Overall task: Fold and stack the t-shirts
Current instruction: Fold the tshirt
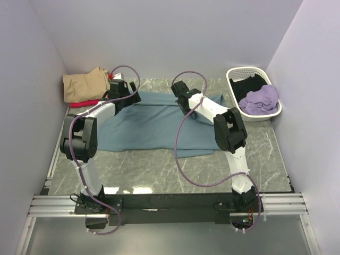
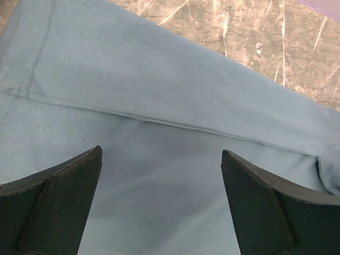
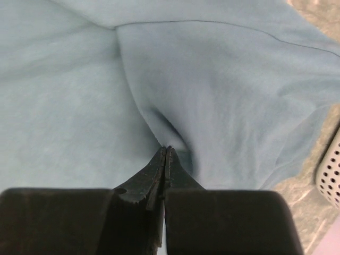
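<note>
Table: teal shirt spread mid-table for folding. Basket far right holds black shirt, lilac shirt, 2 not yet folded. Tan shirt folded far left on red shirt; I read that as the stack. My right fingers clenched, pinching teal cloth into pucker, likely to lift a fold. Left fingers released wide over seam, holding nothing.

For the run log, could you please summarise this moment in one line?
left gripper: open over large teal-blue cloth t-shirt | right gripper: shut, pinching that shirt
</note>
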Controlling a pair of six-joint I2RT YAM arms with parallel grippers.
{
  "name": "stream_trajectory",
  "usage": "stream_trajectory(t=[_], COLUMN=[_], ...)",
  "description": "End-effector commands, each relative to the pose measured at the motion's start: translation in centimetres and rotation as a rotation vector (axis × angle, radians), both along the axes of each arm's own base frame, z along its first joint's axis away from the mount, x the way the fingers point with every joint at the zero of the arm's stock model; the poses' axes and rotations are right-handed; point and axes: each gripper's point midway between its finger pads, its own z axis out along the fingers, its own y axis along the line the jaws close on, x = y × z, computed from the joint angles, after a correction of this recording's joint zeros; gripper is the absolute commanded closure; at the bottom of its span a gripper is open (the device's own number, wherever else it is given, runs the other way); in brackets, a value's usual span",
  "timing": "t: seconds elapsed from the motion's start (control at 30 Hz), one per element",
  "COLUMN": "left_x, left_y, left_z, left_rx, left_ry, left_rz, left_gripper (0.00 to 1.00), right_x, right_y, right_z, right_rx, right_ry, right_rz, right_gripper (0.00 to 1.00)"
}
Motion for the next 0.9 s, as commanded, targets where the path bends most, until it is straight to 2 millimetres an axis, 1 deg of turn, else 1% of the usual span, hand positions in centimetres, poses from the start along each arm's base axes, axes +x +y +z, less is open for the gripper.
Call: stream_trajectory(t=[0.0, 0.17, 0.27, 0.3, 0.33, 0.37, 0.43, 0.47, 0.5, 0.53, 0.57, 0.6, 0.63, 0.67, 0.7, 0.73, 0.77, 0.8, 0.83, 0.87], left_x=[1.2, 1.2, 1.2, 1.2, 1.3, 1.3, 1.2, 1.1, 1.0, 0.3, 0.0, -0.2, -0.9, -1.2, -1.9, -2.3, -2.9, -3.3, -4.0, -4.4], left_y=[-0.5, -0.4, -0.4, -0.4, -0.4, -0.4, 0.0, 0.2, 0.4, 0.9, 1.2, 1.3, 1.2, 0.8, 0.5, 0.2, -0.4, -0.7, -1.0, -1.3], left_z=[2.8, 2.7, 2.5, 2.5, 2.6, 2.7, 2.5, 2.9, 3.0, 3.0, 3.1, 3.4, 3.9, 4.3, 3.9, 4.8, 4.5, 4.4, 4.1, 3.9], left_rx=[-0.028, -0.025, -0.02, -0.02, -0.02, -0.016, -0.004, 0.001, 0.011, 0.027, 0.037, 0.041, 0.031, 0.015, 0.011, 0.008, 0.014, 0.017, 0.018, 0.009], left_ry=[-0.07, -0.066, -0.061, -0.061, -0.061, -0.063, -0.059, -0.069, -0.072, -0.058, -0.058, -0.064, -0.07, -0.08, -0.071, -0.085, -0.076, -0.067, -0.055, -0.052], left_rz=[-0.016, -0.014, -0.013, -0.014, -0.016, -0.015, 0.001, 0.004, 0.012, 0.029, 0.033, 0.038, 0.027, 0.015, 0.001, -0.006, -0.018, -0.026, -0.037, -0.045], left_gripper=[0.01, 0.01, 0.01, 0.01, 0.01, 0.01, 0.01, 0.01, 0.01, 0.0, 0.01, 0.01, 0.01, 0.0, 0.0, 0.0, 0.01, 0.0, 0.01, 0.01], right_x=[-1.1, -2.7, -3.1, -3.1, -3.1, -3.1, -2.9, -2.8, -2.8, -3.0, -3.1, -3.3, -3.8, -4.3, -4.6, -5.7, -6.2, -6.6, -7.5, -8.1], right_y=[2.3, 3.8, 4.1, 3.9, 3.7, 3.5, 2.6, 2.2, 2.0, 1.6, 1.1, 0.8, 0.6, 0.7, 0.8, 0.9, 0.9, 0.5, 0.4, 0.7], right_z=[3.7, 3.5, 3.4, 3.1, 2.9, 2.7, 3.0, 3.3, 4.6, 4.6, 5.0, 6.3, 6.0, 6.2, 7.1, 6.2, 6.0, 6.3, 5.4, 5.0], right_rx=[0.108, 0.158, 0.163, 0.154, 0.137, 0.131, 0.099, 0.096, 0.117, 0.122, 0.125, 0.143, 0.162, 0.189, 0.228, 0.26, 0.278, 0.301, 0.323, 0.365], right_ry=[-0.015, 0.033, 0.042, 0.047, 0.059, 0.055, 0.025, 0.004, -0.033, -0.043, -0.056, -0.083, -0.075, -0.071, -0.08, -0.043, -0.034, -0.034, -0.003, 0.025], right_rz=[0.042, 0.084, 0.091, 0.085, 0.074, 0.046, 0.009, -0.007, -0.039, -0.059, -0.077, -0.09, -0.112, -0.115, -0.117, -0.125, -0.136, -0.155, -0.177, -0.177], right_gripper=[1.0, 1.0, 1.0, 0.98, 0.9, 0.77, 0.73, 0.54, 0.48, 0.42, 0.4, 0.39, 0.39, 0.39, 0.39, 0.39, 0.39, 0.39, 0.39, 0.39])
